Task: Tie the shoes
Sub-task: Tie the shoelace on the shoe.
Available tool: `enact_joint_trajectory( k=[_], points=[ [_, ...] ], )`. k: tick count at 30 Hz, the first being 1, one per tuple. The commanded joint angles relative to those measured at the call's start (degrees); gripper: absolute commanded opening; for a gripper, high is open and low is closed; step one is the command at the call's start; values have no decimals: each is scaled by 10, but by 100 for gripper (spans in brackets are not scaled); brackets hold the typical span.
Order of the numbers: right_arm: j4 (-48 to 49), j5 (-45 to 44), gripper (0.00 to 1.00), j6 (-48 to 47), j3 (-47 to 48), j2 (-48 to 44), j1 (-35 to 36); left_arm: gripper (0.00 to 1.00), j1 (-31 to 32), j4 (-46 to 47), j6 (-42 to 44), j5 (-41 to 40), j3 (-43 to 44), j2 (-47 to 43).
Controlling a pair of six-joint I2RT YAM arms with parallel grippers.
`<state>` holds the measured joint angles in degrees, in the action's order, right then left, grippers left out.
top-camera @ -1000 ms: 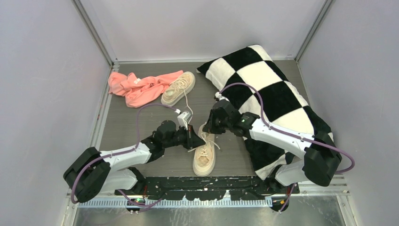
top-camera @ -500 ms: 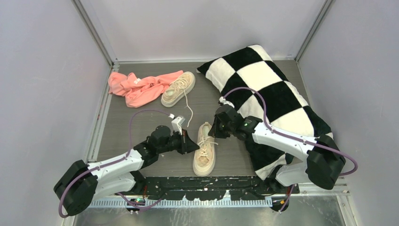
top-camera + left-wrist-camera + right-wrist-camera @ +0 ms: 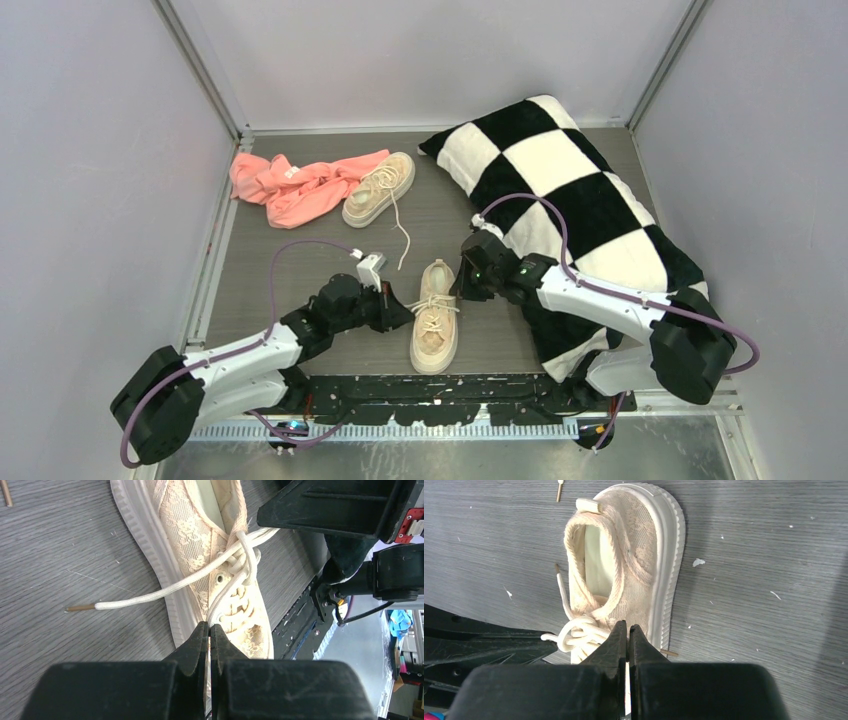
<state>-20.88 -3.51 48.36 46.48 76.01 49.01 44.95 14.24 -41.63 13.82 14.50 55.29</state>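
From above, the near shoe (image 3: pixel 435 320) lies on the bench (image 3: pixel 300 255) close to the middle of its near edge. Its long axis runs near to far and its toe points at the near edge. The left fingers (image 3: pixel 398 308) and right fingers (image 3: pixel 462 288) flank it at the laced part. The far shoe (image 3: pixel 380 188) lies diagonally toward the far left corner, against a pink cloth (image 3: pixel 290 185); which end is its toe is unclear. A checkered pillow (image 3: pixel 570 215) fills the right side.

From the left wrist, the left fingers (image 3: pixel 197 645) are closed on a lace (image 3: pixel 150 594) strand that runs down from the eyelets.

From the right wrist, the right fingers (image 3: pixel 616 640) are pressed together beside the sole, with a pale strip of lace pinched between them.
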Motion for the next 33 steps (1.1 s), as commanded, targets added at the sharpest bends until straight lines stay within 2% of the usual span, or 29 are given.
enact_joint_trajectory(
  k=[1,9,14,23,28,33],
  points=[
    [17,-24,1,9,-6,-18,0,0,1,18,0,-13,-1,7],
    [-10,-65,1,-4,-2,-52,-13,0,1,-3,8,-20,17,-12],
    [7,-46,1,5,-27,-47,-23,0,1,-21,15,-38,17,-28],
    [15,-50,1,7,-32,-37,-25,0,1,-8,28,-13,23,50],
    [-12,-69,1,-8,1,-62,-30,0,1,-124,81,-12,107,27],
    [-17,-64,1,-12,8,-64,-30,0,1,-125,69,-36,111,2]
  ],
)
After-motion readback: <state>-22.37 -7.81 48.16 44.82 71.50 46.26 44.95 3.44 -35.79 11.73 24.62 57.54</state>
